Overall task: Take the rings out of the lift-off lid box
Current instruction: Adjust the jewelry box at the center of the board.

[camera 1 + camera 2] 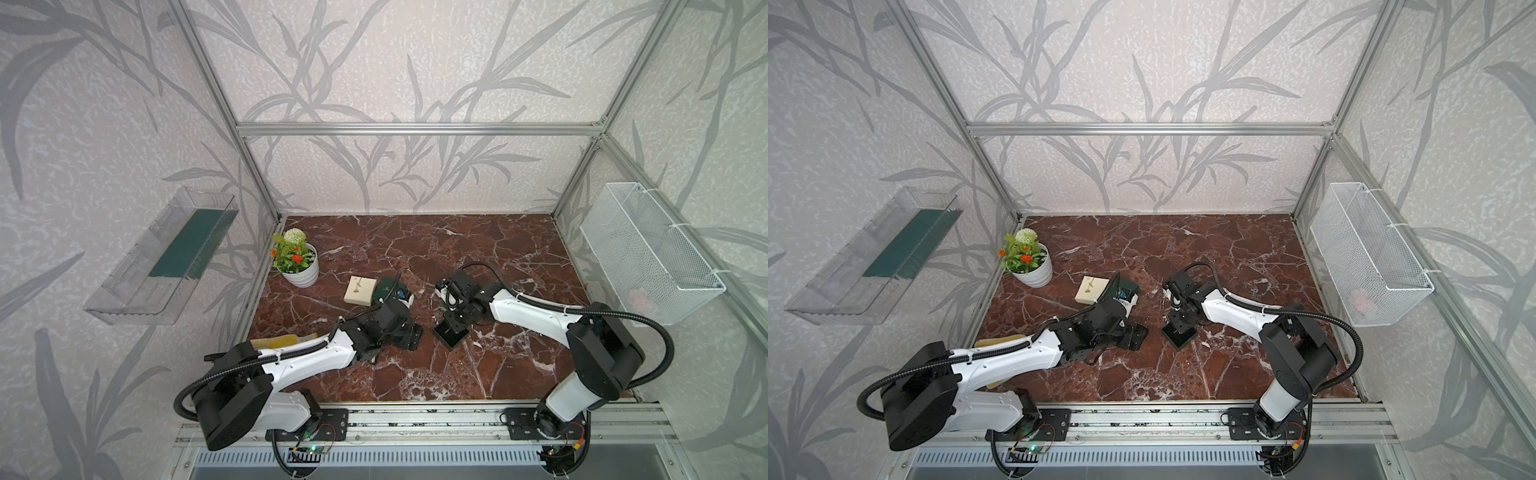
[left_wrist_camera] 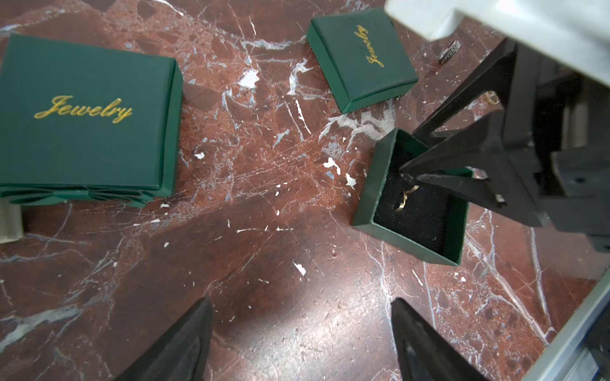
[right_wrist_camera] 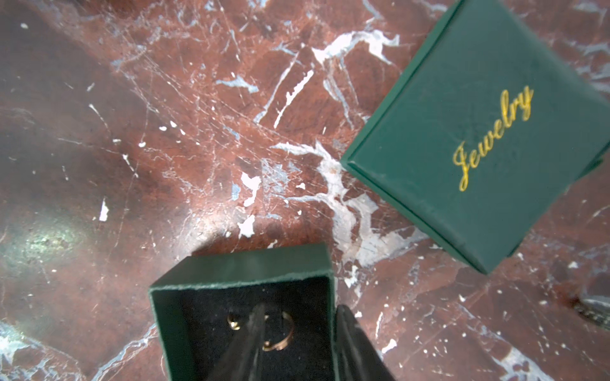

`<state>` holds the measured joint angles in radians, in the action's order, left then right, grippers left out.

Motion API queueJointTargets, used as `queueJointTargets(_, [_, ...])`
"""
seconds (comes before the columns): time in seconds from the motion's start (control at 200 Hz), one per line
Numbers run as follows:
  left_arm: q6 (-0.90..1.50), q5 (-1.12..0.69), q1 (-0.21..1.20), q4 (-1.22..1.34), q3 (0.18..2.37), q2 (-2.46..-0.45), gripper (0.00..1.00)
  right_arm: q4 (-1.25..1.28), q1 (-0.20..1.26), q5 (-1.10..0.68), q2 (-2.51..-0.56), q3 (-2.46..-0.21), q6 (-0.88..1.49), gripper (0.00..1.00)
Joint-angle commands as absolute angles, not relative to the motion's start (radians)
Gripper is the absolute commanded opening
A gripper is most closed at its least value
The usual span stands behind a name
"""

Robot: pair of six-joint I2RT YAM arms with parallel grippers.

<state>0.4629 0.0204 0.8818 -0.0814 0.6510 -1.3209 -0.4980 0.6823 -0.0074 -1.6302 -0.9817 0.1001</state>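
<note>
A gold ring [image 3: 284,331] lies on the black lining of the open green box [image 3: 241,267], with one of the right fingers [image 3: 252,333] down inside the box right at the band. The other finger stands outside the box wall, so the two are apart with the wall between them and are not clamped on anything. Whether the inner finger touches the ring cannot be told.

Two more rings lie on the bare surface [image 2: 264,264] beyond the box: a dark band [image 2: 450,51] and a small gold hoop [image 2: 491,98]. The lift-off lid [image 3: 478,138], lettered "Jewelry", rests top-up near the box, not touching it. A larger green jewelry box [image 2: 85,112] sits well apart.

The right arm [image 1: 536,311] bends its wrist steeply down over the box. The left arm [image 1: 307,357] stretches low, and the left fingers [image 2: 191,343] hover apart and empty above bare marble.
</note>
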Motion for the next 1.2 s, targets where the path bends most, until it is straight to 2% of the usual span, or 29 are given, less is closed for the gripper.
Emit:
queueJointTargets(0.0, [0.464,0.012,0.879,-0.076,0.68,-1.335,0.83,-0.497,0.69,-0.015,-1.598,-0.987,0.117,0.38])
queueJointTargets(0.215, [0.475,0.005,0.879,-0.077,0.686,-1.352,0.83,-0.462,0.69,-0.09,-1.575,-0.976,0.133,0.38])
queueJointTargets(0.42, [0.48,0.008,0.879,-0.078,0.686,-1.351,0.83,-0.466,0.69,-0.075,-1.565,-0.98,0.201,0.38])
queueJointTargets(0.575, [0.485,0.008,0.879,-0.077,0.683,-1.345,0.83,-0.573,0.69,0.064,-1.482,-0.975,0.416,0.35])
queueJointTargets(0.64, [0.488,0.005,0.88,-0.075,0.683,-1.345,0.83,-0.589,0.691,0.061,-1.437,-0.953,0.518,0.32])
queueJointTargets(0.795, [0.488,0.004,0.879,-0.076,0.681,-1.35,0.83,-0.578,0.703,0.031,-1.35,-0.875,0.742,0.32])
queueJointTargets(0.965, [0.488,0.006,0.879,-0.075,0.678,-1.346,0.83,-0.652,0.724,0.088,-1.319,-0.85,0.898,0.32])
queueJointTargets(1.195, [0.486,0.005,0.879,-0.074,0.679,-1.355,0.83,-0.597,0.724,0.076,-1.287,-0.784,1.009,0.33])
